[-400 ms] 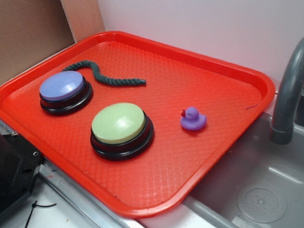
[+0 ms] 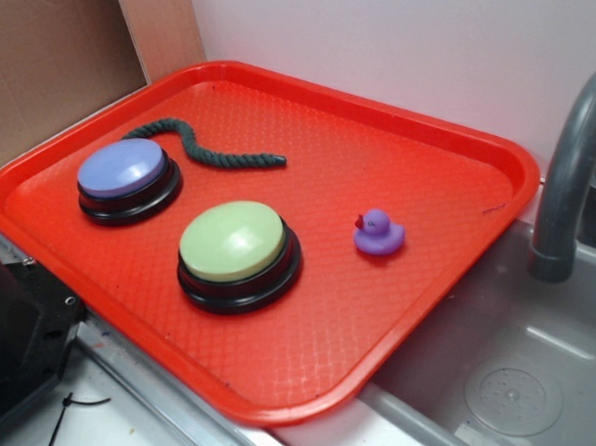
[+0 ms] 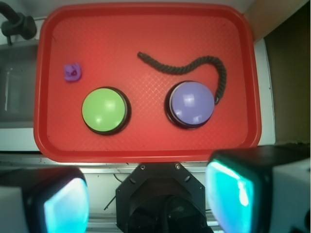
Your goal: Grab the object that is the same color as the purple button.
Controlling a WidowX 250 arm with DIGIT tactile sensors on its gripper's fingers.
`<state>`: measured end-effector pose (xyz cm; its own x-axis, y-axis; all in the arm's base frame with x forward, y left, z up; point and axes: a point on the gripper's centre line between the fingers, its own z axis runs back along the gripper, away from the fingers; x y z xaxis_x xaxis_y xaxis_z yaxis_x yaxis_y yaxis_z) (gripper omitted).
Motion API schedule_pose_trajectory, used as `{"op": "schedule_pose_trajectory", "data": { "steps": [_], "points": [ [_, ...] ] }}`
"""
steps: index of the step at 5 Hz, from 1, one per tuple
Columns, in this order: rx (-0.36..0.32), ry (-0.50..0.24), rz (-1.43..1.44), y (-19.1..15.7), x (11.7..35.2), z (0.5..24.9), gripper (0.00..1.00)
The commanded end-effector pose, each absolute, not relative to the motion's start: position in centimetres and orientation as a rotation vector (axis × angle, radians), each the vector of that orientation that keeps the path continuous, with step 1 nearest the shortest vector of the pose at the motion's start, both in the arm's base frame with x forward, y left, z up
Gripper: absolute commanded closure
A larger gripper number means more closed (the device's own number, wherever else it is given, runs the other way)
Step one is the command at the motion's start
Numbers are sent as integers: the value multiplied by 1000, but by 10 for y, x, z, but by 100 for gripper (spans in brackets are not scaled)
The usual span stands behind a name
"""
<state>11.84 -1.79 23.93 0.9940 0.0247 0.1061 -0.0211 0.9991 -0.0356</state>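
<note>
Gripper high over the tray, nothing held.

From the wrist camera I see both fingers wide apart at the bottom edge, jaws open and empty, hanging off the tray's near rim. The duck sits alone on the tray toward the sink side, well apart from the fingers. The green button lies between it and the purple button, and the rope curls just behind the purple one.
</note>
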Motion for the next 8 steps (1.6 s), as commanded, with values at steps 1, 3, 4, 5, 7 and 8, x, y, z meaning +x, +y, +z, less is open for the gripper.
{"op": "schedule_pose_trajectory", "data": {
  "steps": [1,3,4,5,7,8],
  "points": [
    [22,-176,-335,-35,167,222,0],
    [2,-248,-561,-67,202,193,0],
    [-34,-270,-666,-82,219,171,0],
    [-57,-277,-684,-95,229,154,0],
    [-110,-274,-755,-121,247,115,0],
    [-109,-230,-833,-134,256,88,0]
  ]
}}
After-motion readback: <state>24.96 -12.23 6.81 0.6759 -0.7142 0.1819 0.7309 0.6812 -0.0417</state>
